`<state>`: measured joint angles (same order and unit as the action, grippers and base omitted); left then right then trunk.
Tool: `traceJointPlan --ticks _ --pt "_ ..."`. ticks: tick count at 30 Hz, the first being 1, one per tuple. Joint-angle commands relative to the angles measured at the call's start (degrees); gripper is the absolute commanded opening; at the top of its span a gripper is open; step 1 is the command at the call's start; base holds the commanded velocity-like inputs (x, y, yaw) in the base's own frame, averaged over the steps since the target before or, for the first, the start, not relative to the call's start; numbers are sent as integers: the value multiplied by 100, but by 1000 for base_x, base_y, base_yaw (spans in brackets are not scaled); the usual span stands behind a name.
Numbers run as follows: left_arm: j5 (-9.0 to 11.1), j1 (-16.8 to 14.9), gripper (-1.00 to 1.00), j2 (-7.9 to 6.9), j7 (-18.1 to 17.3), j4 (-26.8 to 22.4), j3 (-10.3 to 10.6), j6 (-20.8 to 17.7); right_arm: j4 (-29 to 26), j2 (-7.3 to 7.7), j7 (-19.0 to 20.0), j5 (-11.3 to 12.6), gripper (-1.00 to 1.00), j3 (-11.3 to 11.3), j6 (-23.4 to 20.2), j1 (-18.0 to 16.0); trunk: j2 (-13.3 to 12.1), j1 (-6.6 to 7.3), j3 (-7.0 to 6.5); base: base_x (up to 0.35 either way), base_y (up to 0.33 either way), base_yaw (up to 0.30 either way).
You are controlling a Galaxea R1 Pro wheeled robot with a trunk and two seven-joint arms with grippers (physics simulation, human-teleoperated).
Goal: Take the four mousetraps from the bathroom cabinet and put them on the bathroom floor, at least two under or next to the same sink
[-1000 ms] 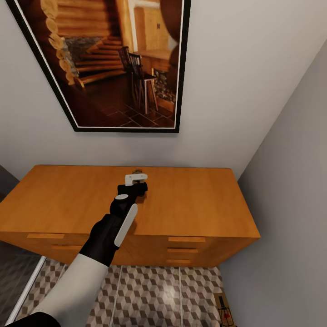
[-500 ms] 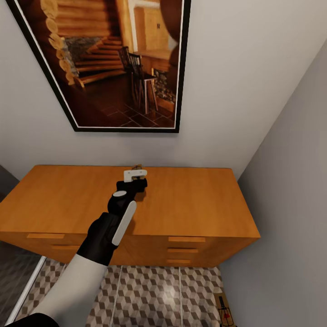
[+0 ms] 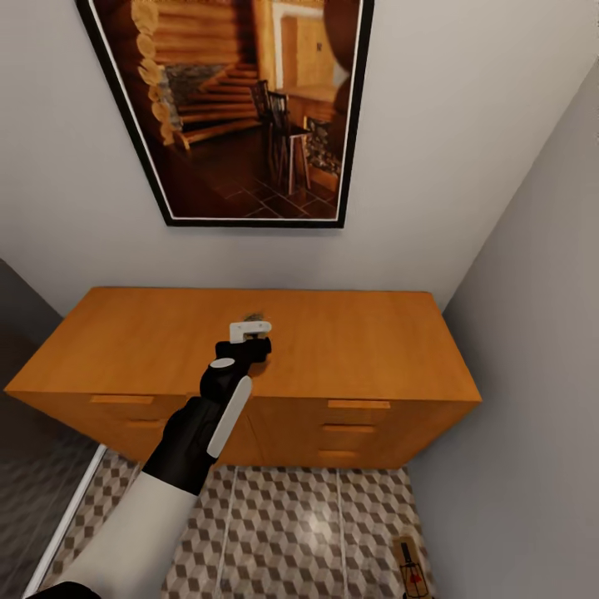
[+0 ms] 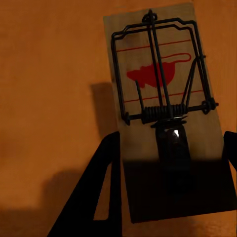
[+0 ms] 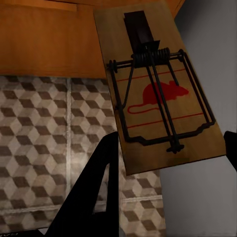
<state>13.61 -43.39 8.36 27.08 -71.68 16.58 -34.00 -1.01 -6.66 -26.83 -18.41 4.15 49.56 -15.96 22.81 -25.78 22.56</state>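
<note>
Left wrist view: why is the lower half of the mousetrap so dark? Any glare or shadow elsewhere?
Left wrist view: a hard-edged shadow, apparently from the left gripper, covers the near end of the mousetrap; the far end is lit and sharp. Head view: a bright glare patch sits on the floor tiles. Right wrist view: evenly lit, the second mousetrap crisp.

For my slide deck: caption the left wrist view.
Left gripper astride a flat brown wooden mousetrap with dark wire and red mouse mark, held above the orange wooden cabinet top.
</note>
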Motion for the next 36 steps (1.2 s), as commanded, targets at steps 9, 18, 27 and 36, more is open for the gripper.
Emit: traceJointPlan --ticks 9,18,27,36 --pt "46 45 -100 -8 69 -4 12 -18 4 7 -15 -49 -100 42 19 -4 10 0 9 -271 168 0" --pt "46 58 -100 -9 69 93 12 -11 4 7 -15 -49 -100 42 17 -4 10 0 9 -286 138 0" --pt "46 80 -100 -4 69 203 12 -1 4 7 -15 -49 -100 42 14 -4 10 0 9 -295 117 0" --pt "46 99 -100 -10 69 255 12 8 4 7 -10 -49 -100 42 -128 -4 10 0 9 -305 97 0"
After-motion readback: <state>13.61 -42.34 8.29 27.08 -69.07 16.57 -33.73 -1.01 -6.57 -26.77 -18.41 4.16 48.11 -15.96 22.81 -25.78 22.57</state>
